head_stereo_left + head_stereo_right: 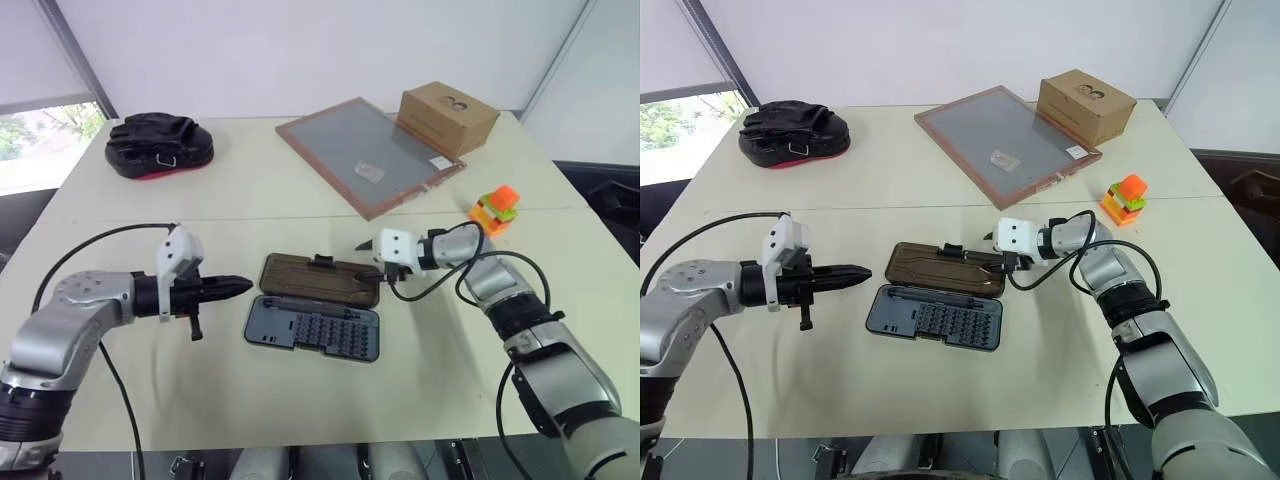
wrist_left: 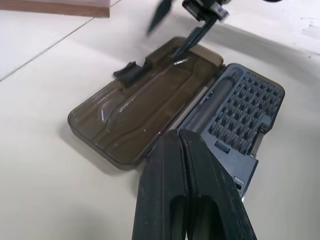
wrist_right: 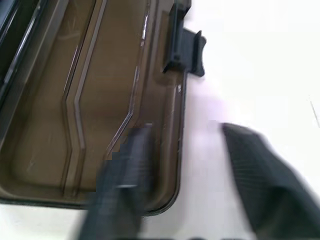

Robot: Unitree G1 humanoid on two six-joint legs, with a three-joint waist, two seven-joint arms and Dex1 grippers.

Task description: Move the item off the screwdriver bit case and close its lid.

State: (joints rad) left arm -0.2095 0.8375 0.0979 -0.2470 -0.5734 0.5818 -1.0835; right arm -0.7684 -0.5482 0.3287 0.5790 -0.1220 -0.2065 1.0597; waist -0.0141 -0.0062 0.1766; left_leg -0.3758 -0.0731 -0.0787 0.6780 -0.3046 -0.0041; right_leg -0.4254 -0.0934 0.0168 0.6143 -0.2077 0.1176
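Observation:
The screwdriver bit case lies open mid-table, its dark grey-blue tray [image 1: 313,328] of bits on the near side. The brown translucent lid [image 1: 320,278] lies flat on the far side, with its black latch tab [image 3: 185,47] at the far edge. My right gripper [image 1: 373,258] is open at the lid's right end; one finger [image 3: 125,175] is over the lid's inside and the other [image 3: 255,165] is over the table past the rim. My left gripper [image 1: 245,286] is shut and empty, pointing at the case from its left. The orange and green item [image 1: 497,210] stands on the table, far to the right of the case.
A framed grey board [image 1: 365,155] lies at the back with a brown cardboard box [image 1: 447,115] beside it. A black bag [image 1: 158,145] sits at the back left. Bare tabletop [image 1: 430,350] surrounds the case.

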